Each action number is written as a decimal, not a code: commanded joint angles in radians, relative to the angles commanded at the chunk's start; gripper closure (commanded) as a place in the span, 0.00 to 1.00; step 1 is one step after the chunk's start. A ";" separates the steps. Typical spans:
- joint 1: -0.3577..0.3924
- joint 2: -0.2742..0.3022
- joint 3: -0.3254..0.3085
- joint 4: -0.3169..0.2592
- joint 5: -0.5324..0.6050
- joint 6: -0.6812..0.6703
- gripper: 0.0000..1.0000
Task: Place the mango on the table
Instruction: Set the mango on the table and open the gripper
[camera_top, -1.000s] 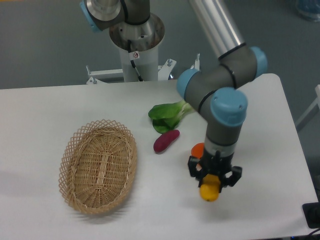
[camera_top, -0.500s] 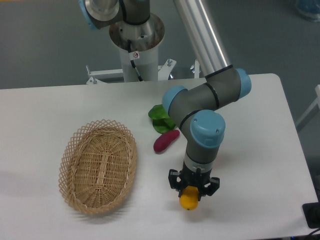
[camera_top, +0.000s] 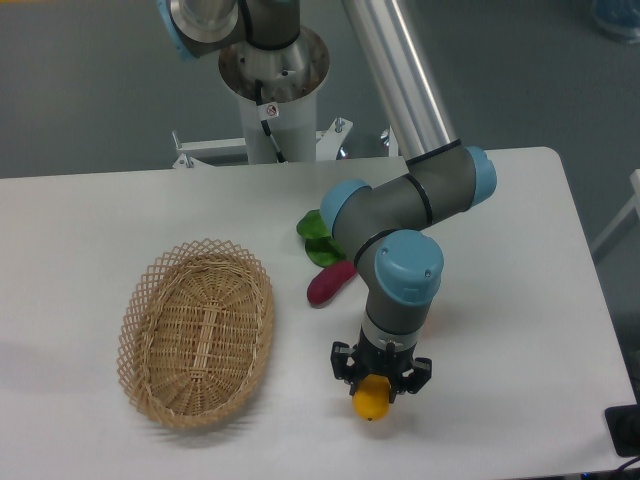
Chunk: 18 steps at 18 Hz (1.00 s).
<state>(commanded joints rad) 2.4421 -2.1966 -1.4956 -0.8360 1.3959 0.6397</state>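
The mango (camera_top: 372, 402) is a yellow-orange fruit held in my gripper (camera_top: 380, 385), whose black fingers are shut around it. It hangs low over the front middle of the white table (camera_top: 520, 340), to the right of the basket; I cannot tell whether it touches the surface. Only the mango's lower end shows below the fingers.
An oval wicker basket (camera_top: 198, 332) lies at the left. A purple sweet potato (camera_top: 331, 282) and green leafy vegetable (camera_top: 313, 231) lie behind the gripper, partly hidden by the arm (camera_top: 400, 215). The table's front edge is close below the mango.
The arm has carried the mango leftward along the front of the table, slowing over the last half second. The orange-red fruit seen a second ago is now hidden behind the arm.
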 joint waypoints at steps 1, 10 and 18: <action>0.000 0.000 -0.002 0.002 0.000 0.002 0.34; 0.002 0.018 0.018 0.021 0.044 0.041 0.00; 0.044 0.124 0.034 -0.092 0.115 0.241 0.00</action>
<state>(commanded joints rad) 2.4865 -2.0725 -1.4619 -0.9278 1.5110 0.8803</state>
